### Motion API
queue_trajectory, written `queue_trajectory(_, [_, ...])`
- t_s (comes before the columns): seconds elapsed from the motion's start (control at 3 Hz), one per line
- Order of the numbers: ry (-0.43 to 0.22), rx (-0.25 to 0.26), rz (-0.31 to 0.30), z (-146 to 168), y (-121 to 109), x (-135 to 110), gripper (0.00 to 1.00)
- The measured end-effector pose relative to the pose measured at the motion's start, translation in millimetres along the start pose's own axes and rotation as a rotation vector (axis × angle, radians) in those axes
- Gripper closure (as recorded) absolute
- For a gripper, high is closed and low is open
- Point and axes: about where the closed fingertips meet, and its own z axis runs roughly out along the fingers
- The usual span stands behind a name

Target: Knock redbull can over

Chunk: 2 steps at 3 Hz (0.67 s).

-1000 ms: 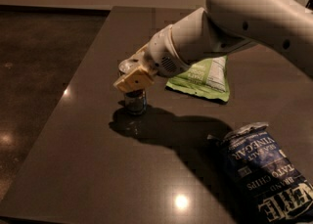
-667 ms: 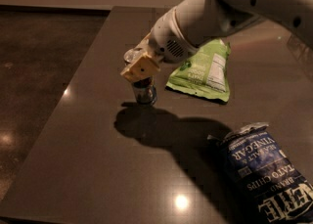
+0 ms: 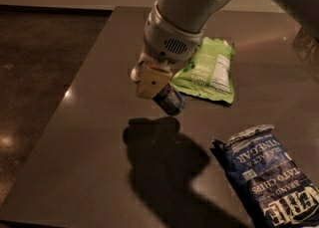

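Note:
The redbull can (image 3: 170, 99), a small blue and silver can, is tilted well off upright above the dark table (image 3: 89, 162). Its top leans up and to the left, and its lower end points right. My gripper (image 3: 152, 81), with a tan tip, comes down from the white arm (image 3: 184, 18) and grips the can around its middle. The can's middle is hidden behind the gripper.
A green snack bag (image 3: 209, 70) lies flat just right of and behind the can. A dark blue chip bag (image 3: 269, 177) lies at the front right. The table's left edge (image 3: 60, 107) drops to a dark floor.
The arm has swung in over the can. The can has gone from standing upright to leaning steeply, and has shifted right toward the green bag.

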Motion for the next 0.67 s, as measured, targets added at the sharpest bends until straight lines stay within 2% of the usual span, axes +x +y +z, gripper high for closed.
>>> queue_trajectory(0.33, [0.129, -0.056, -0.096, 10.6, 17.1, 7.5, 1.00])
queue_trajectory(0.67, [0.200, -0.080, -0.181, 20.9, 26.0, 8.0, 0.82])
